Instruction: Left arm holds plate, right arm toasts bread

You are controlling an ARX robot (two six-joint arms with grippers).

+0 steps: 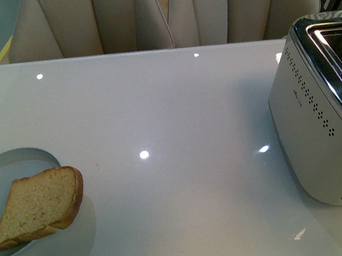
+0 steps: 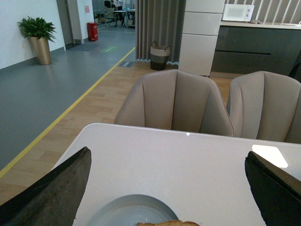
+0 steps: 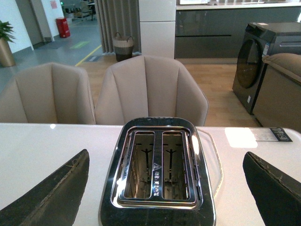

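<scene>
- Lying on the plate (image 1: 4,178) at the near left of the white table (image 1: 170,216), the bread (image 1: 39,205) is a single brown slice, its crusted end jutting past the plate's right rim
- The front view shows neither arm, and its left edge cuts the plate off
- The left gripper (image 2: 167,155) has its two dark fingers (image 2: 56,193) spread wide with nothing held; the plate and a sliver of bread crust show between them, and neither finger is seen touching either
- The toaster (image 1: 321,121) stands at the table's right side, well apart from the bread; it is silver with a chrome top
- The right gripper (image 3: 165,155) hovers over the toaster, its fingers (image 3: 51,193) parted wide and gripping nothing
- Both toaster slots (image 3: 141,165) look empty
- Beige chairs (image 1: 162,9) stand just behind the table's far edge
</scene>
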